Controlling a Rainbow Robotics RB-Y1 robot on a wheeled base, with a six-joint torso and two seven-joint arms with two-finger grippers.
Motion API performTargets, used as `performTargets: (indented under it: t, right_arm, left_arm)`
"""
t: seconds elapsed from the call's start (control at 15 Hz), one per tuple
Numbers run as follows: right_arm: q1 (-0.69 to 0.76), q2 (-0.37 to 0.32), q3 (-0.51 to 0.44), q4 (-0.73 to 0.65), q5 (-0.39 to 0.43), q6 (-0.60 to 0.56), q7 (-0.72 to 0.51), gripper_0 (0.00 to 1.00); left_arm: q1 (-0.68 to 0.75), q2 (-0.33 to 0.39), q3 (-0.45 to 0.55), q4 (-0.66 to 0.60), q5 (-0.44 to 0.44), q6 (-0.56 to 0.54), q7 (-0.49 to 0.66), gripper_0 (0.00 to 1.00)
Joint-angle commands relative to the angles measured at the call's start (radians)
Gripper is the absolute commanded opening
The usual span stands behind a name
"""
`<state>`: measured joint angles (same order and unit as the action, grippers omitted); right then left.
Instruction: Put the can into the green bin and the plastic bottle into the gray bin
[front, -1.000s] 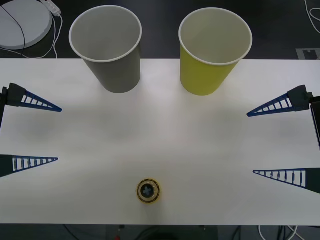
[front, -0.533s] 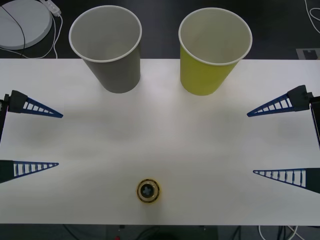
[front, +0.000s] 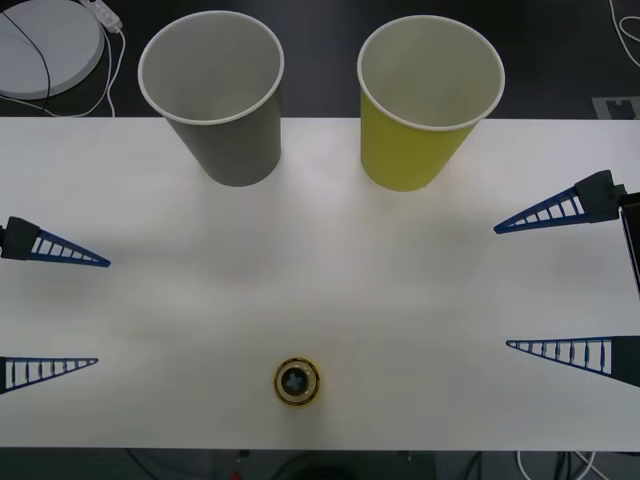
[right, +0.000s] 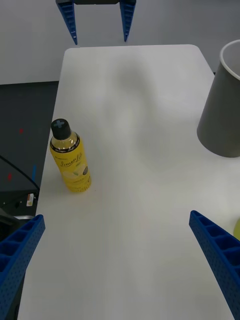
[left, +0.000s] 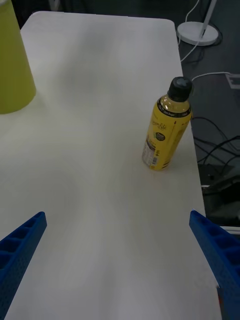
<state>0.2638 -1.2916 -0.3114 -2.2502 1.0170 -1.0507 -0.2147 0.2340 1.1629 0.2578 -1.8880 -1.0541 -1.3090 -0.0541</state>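
Bottle: plastic bottle (front: 297, 382) stands upright on the surface (front: 330, 290), near its front edge, about mid-width; black cap up, so long axis is vertical. Side-on in both wrist views (right: 71, 158) (left: 167, 125).

Gray bin: gray bin (front: 214, 95) at back of surface, robot's left side, mouth up, nothing seen inside.

Green bin: green bin (front: 428, 100) at back, robot's right side, upright, beside gray bin w/ a gap between.

Can: none visible on the surface.

L gripper: left gripper (front: 50, 307) at left edge of surface, fingers spread wide, holding nothing; its own fingertips (left: 24, 237) sit at the wrist-view corners.

R gripper: right gripper (front: 552, 279) at right edge, fingers likewise wide apart, holding nothing; one tip (right: 210, 238) low in its wrist view.

Key relation: bottle lies inward from both grippers, toward surface centre and closer to the robot than either bin. L gripper's nearer finger sits almost level w/ the bottle; R gripper is farther off. Judgement: L arm is better placed, esp. since gray bin is on its side too.

Approach: bottle being upright, a side-on grasp round the body below the cap looks apt.

Risk: it's close to the front edge; a nudge could tip it off.
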Motion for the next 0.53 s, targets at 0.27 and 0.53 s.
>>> performTargets:
  t: [0.27,0.53]
  right_arm:
    - [0.000,0.000,0.000,0.000,0.000,0.000,0.000,1.00]
    - [0.000,0.000,0.000,0.000,0.000,0.000,0.000,1.00]
  left_arm:
    - [0.111,-0.003,-0.002,0.009,0.000,0.031,-0.125,1.00]
    - [0.125,-0.026,-0.109,0.040,0.066,0.112,-0.233,1.00]
